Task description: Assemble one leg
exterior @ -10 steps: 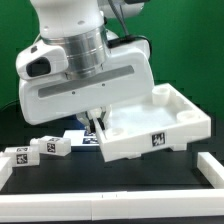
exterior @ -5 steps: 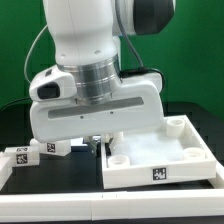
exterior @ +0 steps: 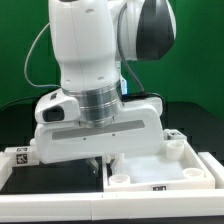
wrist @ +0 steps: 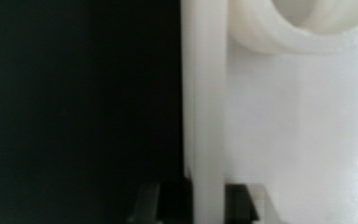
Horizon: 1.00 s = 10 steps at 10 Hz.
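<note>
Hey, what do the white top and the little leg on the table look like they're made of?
The top looks like hard white plastic, matte with a faint sheen: uniform colour, thick moulded walls and round sockets; possibly 3D-printed. The leg seems to be the same white plastic, with a black-and-white tag that may be a printed sticker; it is too small to tell more.

Bright, even light; the white arm (exterior: 85,60) nearly washes out. Close to the claw (wrist: 197,200) the wrist view is blurred, the square top (wrist: 300,120) overexposed against dark desk (wrist: 51,110).
</note>
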### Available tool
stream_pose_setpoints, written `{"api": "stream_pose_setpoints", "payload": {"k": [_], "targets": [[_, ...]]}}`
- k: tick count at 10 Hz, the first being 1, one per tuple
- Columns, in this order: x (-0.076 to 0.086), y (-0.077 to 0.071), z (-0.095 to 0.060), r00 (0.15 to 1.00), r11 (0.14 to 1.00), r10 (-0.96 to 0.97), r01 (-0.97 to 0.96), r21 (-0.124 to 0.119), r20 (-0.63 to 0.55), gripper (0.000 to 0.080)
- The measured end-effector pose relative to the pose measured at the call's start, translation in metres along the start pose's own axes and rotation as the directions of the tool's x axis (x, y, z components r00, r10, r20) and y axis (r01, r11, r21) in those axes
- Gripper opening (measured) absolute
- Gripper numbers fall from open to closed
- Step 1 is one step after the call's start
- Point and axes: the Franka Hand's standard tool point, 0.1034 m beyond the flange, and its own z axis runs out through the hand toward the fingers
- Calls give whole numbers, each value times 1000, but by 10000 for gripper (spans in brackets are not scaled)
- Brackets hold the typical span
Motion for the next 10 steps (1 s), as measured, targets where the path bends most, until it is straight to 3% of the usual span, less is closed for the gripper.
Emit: {"api": "stream_pose_setpoints", "payload": {"k": [4,6,8,9,10], "targets": [[11,-18,4,1000,1000,-10,10,-8,-23,48],[11,-18,4,1000,999,4,-4,-32,-20,48],[11,-18,4,1000,999,0,0,-32,-19,54],[11,-18,4,1000,999,0,0,-32,-19,258],[11,-18,5,1000,999,0,0,-32,-19,258]]}}
